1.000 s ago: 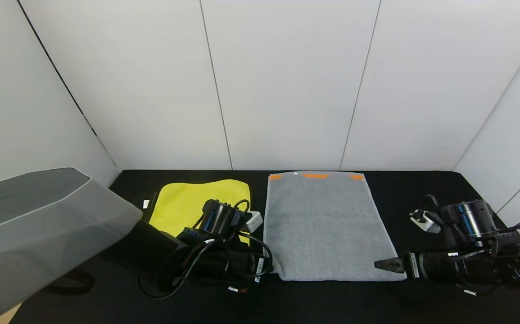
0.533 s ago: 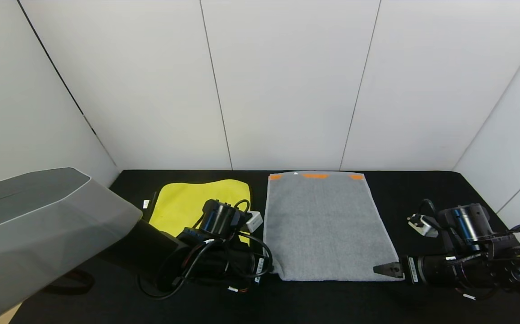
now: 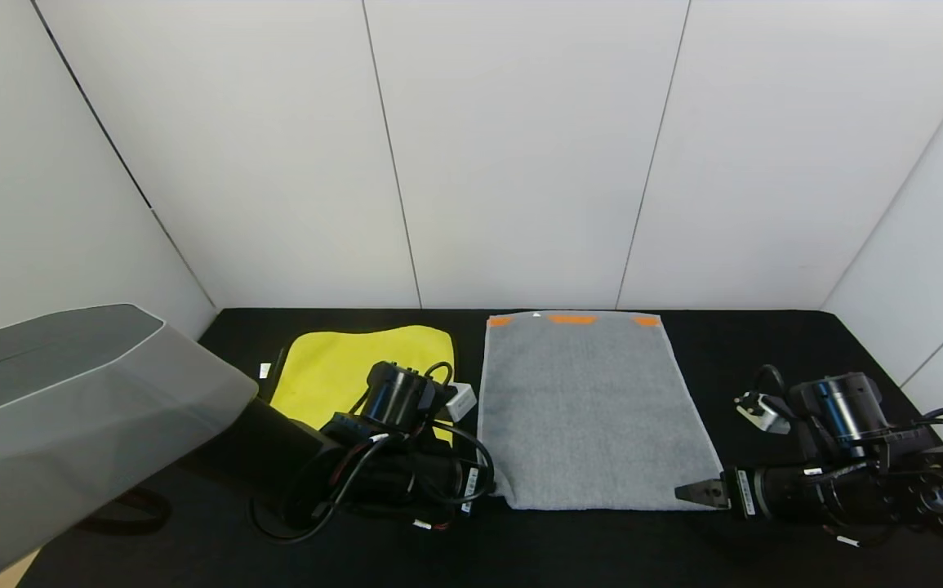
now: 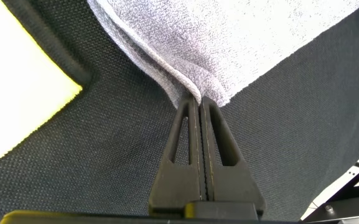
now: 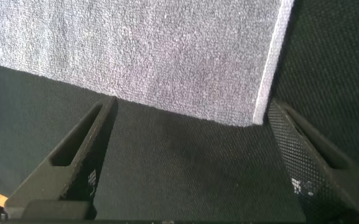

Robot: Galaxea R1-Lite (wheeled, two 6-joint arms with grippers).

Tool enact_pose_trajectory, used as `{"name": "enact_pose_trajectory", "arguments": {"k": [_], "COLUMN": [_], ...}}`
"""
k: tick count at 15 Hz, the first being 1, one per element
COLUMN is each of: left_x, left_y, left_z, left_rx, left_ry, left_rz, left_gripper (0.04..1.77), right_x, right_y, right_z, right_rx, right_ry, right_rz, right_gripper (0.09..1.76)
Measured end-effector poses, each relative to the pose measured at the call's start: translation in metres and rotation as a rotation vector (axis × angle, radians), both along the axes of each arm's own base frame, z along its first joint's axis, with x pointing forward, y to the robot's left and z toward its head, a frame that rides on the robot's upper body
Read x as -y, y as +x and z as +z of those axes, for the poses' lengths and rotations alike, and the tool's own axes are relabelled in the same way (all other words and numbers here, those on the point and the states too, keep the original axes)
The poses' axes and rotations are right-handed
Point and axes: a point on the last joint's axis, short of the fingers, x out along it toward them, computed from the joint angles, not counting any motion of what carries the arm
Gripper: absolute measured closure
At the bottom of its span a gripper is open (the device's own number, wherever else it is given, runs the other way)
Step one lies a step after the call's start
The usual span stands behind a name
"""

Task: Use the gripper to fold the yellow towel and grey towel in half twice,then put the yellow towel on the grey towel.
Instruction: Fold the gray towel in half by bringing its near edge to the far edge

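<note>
The grey towel [image 3: 589, 412] lies flat and unfolded on the black table [image 3: 765, 343], with its orange stripe marks along the far edge by the white wall panels [image 3: 520, 155]. Its near left corner is bunched and raised where the left gripper [image 4: 199, 106] pinches it, fingers pressed together on the cloth; in the head view that gripper is hidden under the left arm's wrist housing and cables. The near right corner lies flat on the table. The right gripper [image 3: 696, 492] sits low at that corner, its fingers [image 5: 73, 155] spread wide; in the right wrist view the towel's corner [image 5: 257, 118] lies between them, just inside their tips and close beside the right-hand one.

The yellow towel [image 3: 332, 367] lies spread on the table just to the left of the grey towel, a narrow strip of black surface between the two. Its near portion is covered by the left arm. A small white tag [image 3: 264, 370] shows at its left edge. A grey housing [image 3: 71, 408] fills the lower left of the head view.
</note>
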Motion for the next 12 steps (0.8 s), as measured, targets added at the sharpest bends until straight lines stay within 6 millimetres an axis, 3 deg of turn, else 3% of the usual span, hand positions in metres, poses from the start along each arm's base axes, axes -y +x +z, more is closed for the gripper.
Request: {"name": "enact_pose_trajectory", "arguments": {"k": [8, 12], "left_x": [-0.0001, -0.001], "left_y": [0.0001, 0.0006], "left_z": [0.0, 0.0], "left_rx": [-0.001, -0.001], "left_ry": [-0.002, -0.002], "left_rz": [-0.001, 0.001], "left_gripper": [1.7, 1.7], "right_x": [-0.0039, -0.0041], "right_y": [0.0022, 0.002], "right_z": [-0.0017, -0.0028], "right_rx": [0.005, 0.007], "right_ry": [0.003, 0.005], "right_rz": [0.013, 0.011], "right_gripper": [0.19, 0.81]}}
